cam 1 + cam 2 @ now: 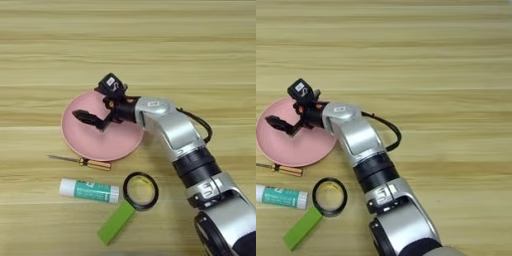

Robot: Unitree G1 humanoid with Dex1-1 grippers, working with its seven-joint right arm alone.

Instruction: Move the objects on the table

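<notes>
My right gripper [81,116] hovers over the left half of the round pink plate [112,145], its two black fingers spread wide open with nothing seen between them. The silver forearm [167,127] reaches in from the bottom right. Below the plate lies the amber-handled screwdriver [95,163], shaft pointing left. Under it the white-and-teal glue stick [90,191] lies flat. The black ring [125,191] sits to the right of the glue stick. One end of the flat green block [116,222] touches the ring's lower left rim.
The light wooden table [150,45] fills the view. All the small things sit in the lower left, close together, with the arm's elbow [376,170] just right of the ring.
</notes>
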